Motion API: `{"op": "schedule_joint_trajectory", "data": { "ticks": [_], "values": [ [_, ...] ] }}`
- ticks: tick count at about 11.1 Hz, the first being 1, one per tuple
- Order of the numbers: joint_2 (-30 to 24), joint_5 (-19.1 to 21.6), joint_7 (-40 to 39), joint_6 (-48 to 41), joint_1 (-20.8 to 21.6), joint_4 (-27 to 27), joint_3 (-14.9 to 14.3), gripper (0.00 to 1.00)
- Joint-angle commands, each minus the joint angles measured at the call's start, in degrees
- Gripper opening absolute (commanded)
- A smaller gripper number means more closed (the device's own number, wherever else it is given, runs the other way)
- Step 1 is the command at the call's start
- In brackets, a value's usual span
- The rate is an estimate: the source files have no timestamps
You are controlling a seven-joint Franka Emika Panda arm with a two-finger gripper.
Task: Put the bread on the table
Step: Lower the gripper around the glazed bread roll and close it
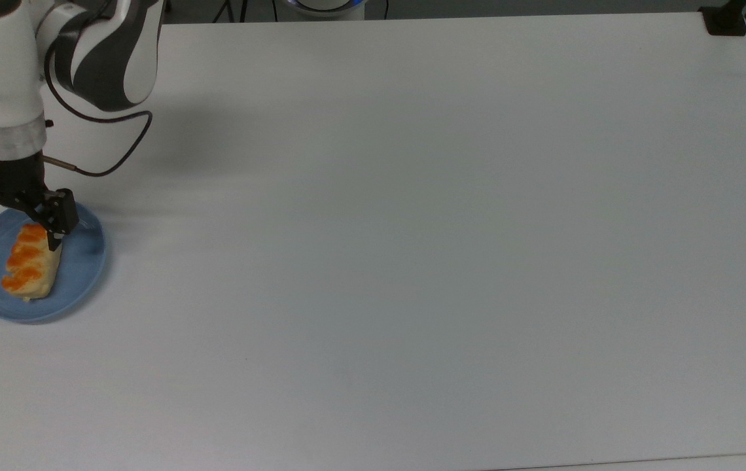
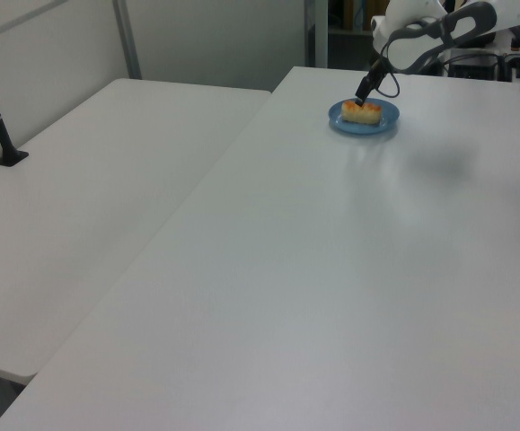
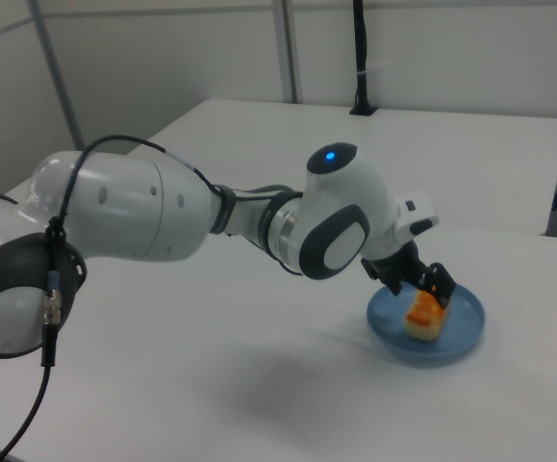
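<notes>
Lying on a round blue plate (image 1: pixel 82 271) near the top view's left edge, the bread (image 1: pixel 31 265) has its long axis running from the top view's upper right to lower left, only slightly off vertical in that view. Its three orange-red patches sit in a row along the side facing the top view's left, and its paler flank faces the top view's right. In the left view the bread (image 2: pixel 361 111) lies crosswise on the plate (image 2: pixel 364 126), long axis roughly side to side, at the far end of the table (image 2: pixel 331 269).

The pincer (image 1: pixel 17 233) is spread wide and grips nothing. It hangs over the upper end of the bread in the top view, one finger at the plate's left rim and the other just at the bread's upper right corner. Whether that finger touches the roll cannot be told. In the right view the pincer (image 3: pixel 422 286) sits right above the bread (image 3: pixel 422 315), whose orange end points up toward it.

The white arm (image 3: pixel 163 217) reaches in from the right view's left across the table (image 3: pixel 211 385)
</notes>
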Motion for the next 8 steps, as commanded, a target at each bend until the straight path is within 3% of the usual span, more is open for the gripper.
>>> {"op": "schedule_joint_trajectory", "data": {
  "ticks": [1, 2, 4, 5, 8],
  "values": [
    [2.9, -1.1, 1.2, 2.6, 0.1, 0.8, 0.0, 0.96],
    [3.9, -1.1, 1.2, 4.8, 0.0, 0.6, 0.0, 0.91],
    [3.9, -0.5, 1.4, 5.2, -0.3, 0.6, 0.0, 0.53],
    [3.7, -0.4, 2.0, 5.2, -0.3, 0.6, 0.0, 0.46],
    [1.7, -0.2, 1.9, 4.6, -1.1, 0.7, 0.0, 0.43]
  ]
}}
